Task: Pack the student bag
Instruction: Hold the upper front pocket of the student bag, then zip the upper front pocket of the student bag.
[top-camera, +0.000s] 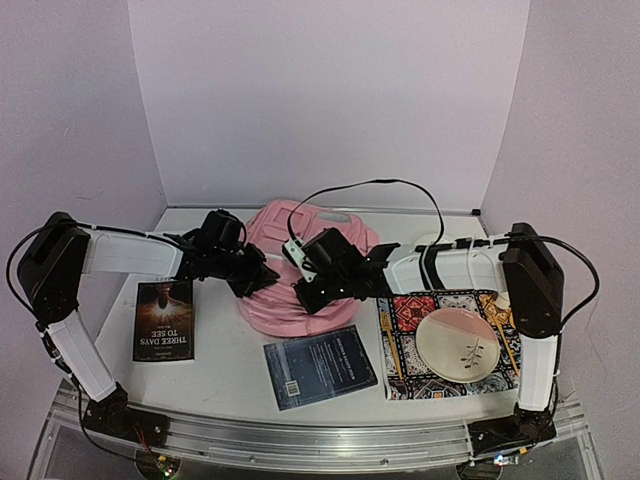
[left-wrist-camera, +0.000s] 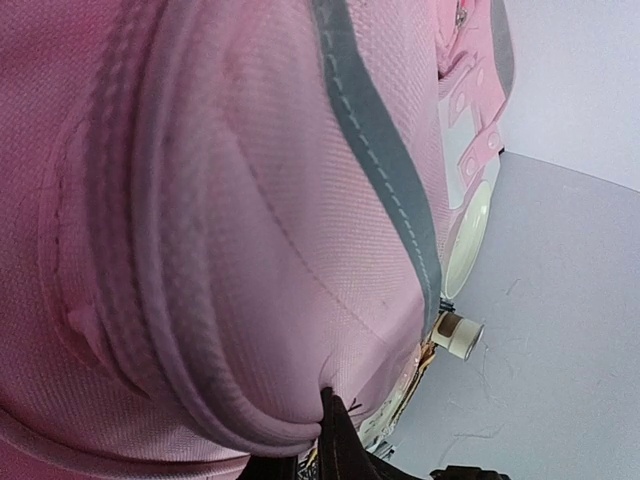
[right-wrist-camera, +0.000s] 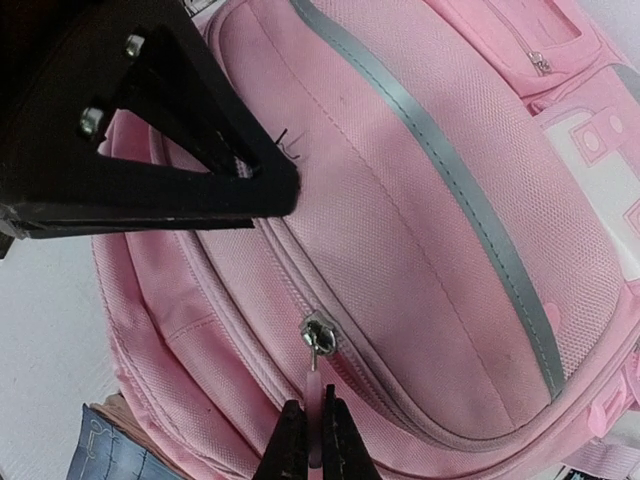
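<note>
A pink student bag is lying mid-desk, toward the back edge. The left gripper is clenching fabric on the bag's left side. The right gripper is pinching the bag's pink zipper pull.

Pale white tabletop. Lying directly on it: one soft pink fabric backpack, centre rear; one black paperback book titled "Three Days to See", left; one dark blue softcover book, centre front; one multicoloured tile-patterned rectangular mat, right.
</note>
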